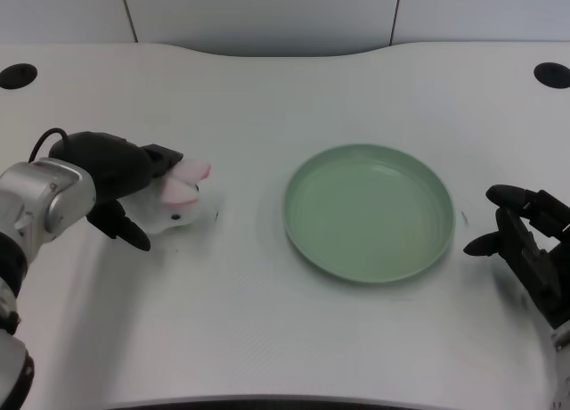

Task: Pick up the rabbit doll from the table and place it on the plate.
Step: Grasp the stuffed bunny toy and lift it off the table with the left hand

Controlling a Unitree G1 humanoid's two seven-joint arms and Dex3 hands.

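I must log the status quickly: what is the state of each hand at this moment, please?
Left hand: at the rabbit doll, which lies on the table; a firm hold cannot be told.
Right hand: holds nothing, fingers apart.

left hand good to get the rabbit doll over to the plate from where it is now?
Probably yes. The left hand is already at the rabbit doll, and the stretch of table between it and the green plate shows nothing in the way. The plate is empty.
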